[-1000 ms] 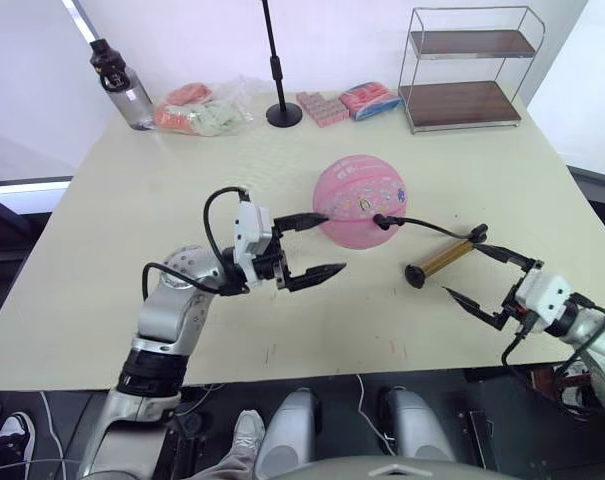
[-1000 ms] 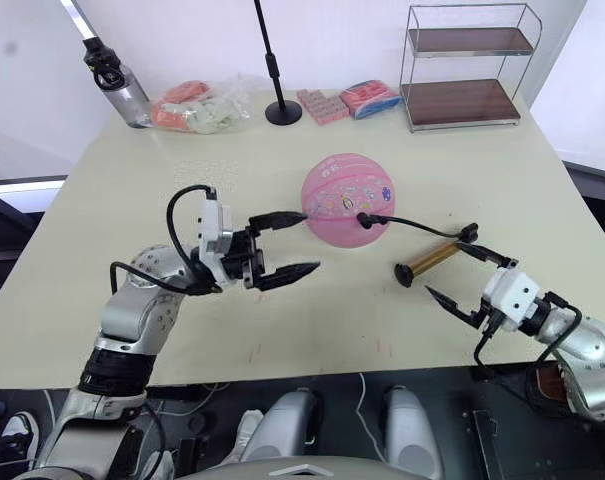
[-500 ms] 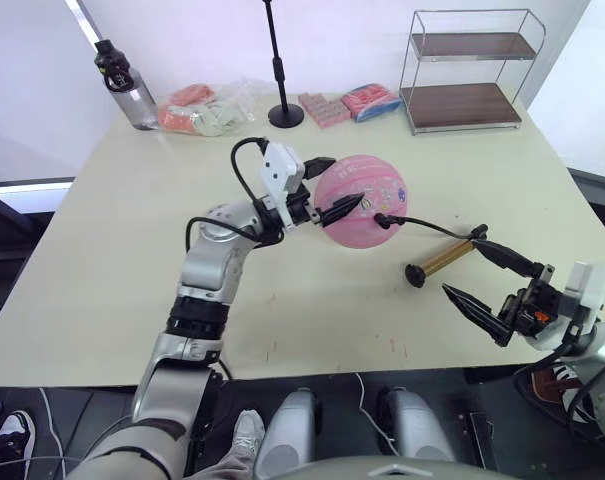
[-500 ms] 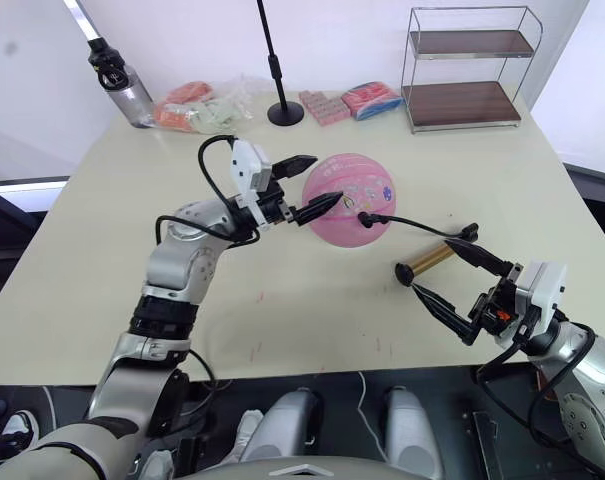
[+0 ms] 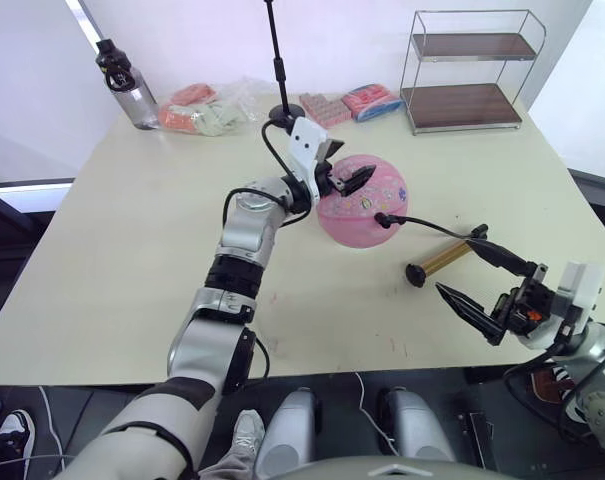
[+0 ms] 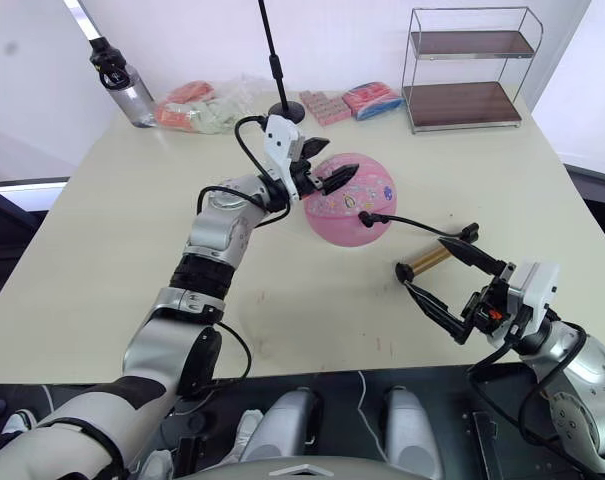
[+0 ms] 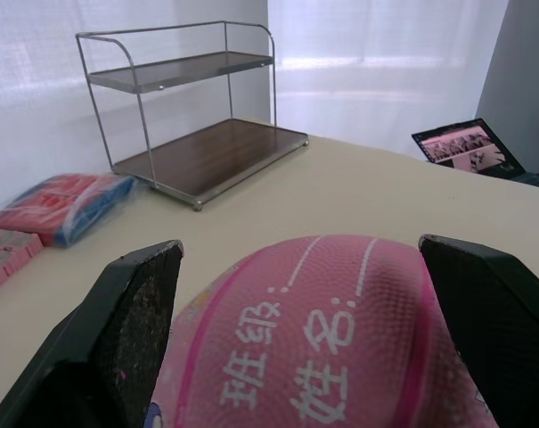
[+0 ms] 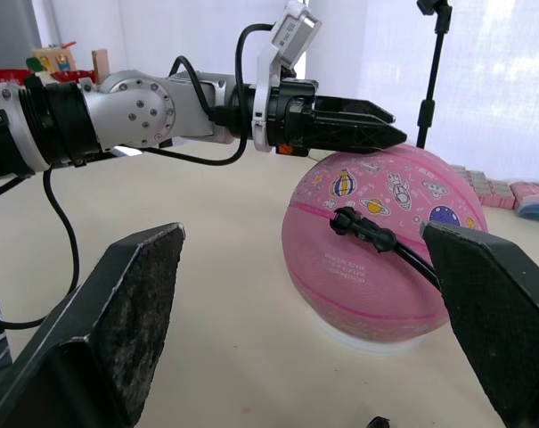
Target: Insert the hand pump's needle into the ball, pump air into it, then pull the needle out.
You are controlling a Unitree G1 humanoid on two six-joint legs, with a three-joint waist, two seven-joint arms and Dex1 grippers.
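Note:
The pink ball (image 5: pixel 364 203) sits mid-table. The needle's black fitting (image 5: pixel 382 219) is against the ball's near right side, and the pin itself is too small to see. From it the thin black hose (image 5: pixel 432 229) runs to the bronze hand pump (image 5: pixel 444 257), which lies on the table right of the ball. My left gripper (image 5: pixel 344 168) is open over the top of the ball, with its fingers (image 7: pixel 126 330) on either side of the crown. My right gripper (image 5: pixel 458 270) is open and holds nothing, close to the pump on its near right side.
Along the back edge stand a dark-capped bottle (image 5: pixel 122 75), a bag of packets (image 5: pixel 204 110), a black stand pole (image 5: pixel 280 65), pink packets (image 5: pixel 326 108), a red-blue packet (image 5: pixel 370 100) and a two-shelf wire rack (image 5: pixel 467 72).
My left arm has swung from the near left of the ball up over its top. My right gripper has lifted and turned a little beside the pump. Ball and pump have not moved.

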